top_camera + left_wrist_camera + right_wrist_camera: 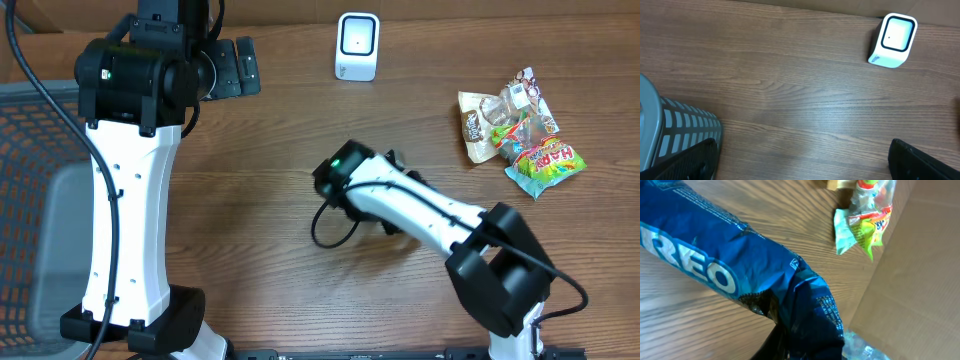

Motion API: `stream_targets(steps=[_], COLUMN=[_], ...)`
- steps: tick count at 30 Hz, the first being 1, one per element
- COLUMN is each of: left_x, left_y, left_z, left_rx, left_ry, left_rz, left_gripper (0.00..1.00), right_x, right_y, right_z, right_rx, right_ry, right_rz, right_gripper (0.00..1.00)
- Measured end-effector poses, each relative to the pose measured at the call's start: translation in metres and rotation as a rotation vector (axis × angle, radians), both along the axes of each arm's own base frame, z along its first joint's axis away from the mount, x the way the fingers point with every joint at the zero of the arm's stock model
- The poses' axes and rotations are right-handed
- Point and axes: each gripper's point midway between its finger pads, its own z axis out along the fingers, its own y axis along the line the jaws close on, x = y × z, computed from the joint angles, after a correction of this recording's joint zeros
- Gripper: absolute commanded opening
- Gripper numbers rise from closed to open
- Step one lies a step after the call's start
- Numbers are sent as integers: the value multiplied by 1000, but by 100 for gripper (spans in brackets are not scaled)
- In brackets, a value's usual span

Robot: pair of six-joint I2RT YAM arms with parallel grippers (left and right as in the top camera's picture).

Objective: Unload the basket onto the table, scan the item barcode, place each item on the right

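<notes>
The item is a blue Oreo pack (740,260). It fills the right wrist view and lies slanted just above the wooden table. My right gripper (800,350) is shut on the pack's crumpled lower end, and one dark finger (772,342) shows beside the wrapper. In the overhead view the right arm (420,210) hides the pack. No barcode shows on the visible side. The white scanner (357,46) (892,41) stands at the back of the table. My left gripper (235,65) (802,165) hangs open above bare wood, left of the scanner.
Several snack bags (520,130) (865,215) lie in a heap at the right. A grey mesh basket (30,200) (670,130) stands at the left edge. A brown cardboard wall (920,280) rises on the far side.
</notes>
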Motion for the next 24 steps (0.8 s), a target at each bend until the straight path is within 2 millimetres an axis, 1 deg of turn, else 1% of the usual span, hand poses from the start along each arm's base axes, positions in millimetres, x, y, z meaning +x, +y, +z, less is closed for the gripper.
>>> stream_targets(steps=[1,5,6,7,9,11,12,13,14,16,18,20,22,24], left_x=[0,0,0,0,0,0,0,0,0,0,0,0,0,0], left_y=[0,0,0,0,0,0,0,0,0,0,0,0,0,0], left_z=[0,0,0,0,0,0,0,0,0,0,0,0,0,0], left_rx=[0,0,0,0,0,0,0,0,0,0,0,0,0,0], left_ry=[0,0,0,0,0,0,0,0,0,0,0,0,0,0], left_rz=[0,0,0,0,0,0,0,0,0,0,0,0,0,0], left_gripper=[100,100,100,100,100,100,100,100,100,100,100,100,100,100], right_x=[-2,-18,-22,-26,-35,-43,-50,-57,-61,-70,-78,-84,-85,-76], right_y=[4,28,33,39,52,65,78,92,100,126,143,154,156,152], right_z=[0,-2,-3,-3,-4,-7,-11,-16,-20,-32,-40,-45,-48,-49], right_rx=[1,15,17,20,26,44,72,113,138,237,300,344,372,389], right_ry=[2,16,19,20,24,18,13,14,20,34,56,71,76,81], right_rz=[13,91,110,131,181,221,252,281,299,336,359,364,344,304], right_gripper=[21,24,27,35,41,45,46,50,54,59,67,77,85,87])
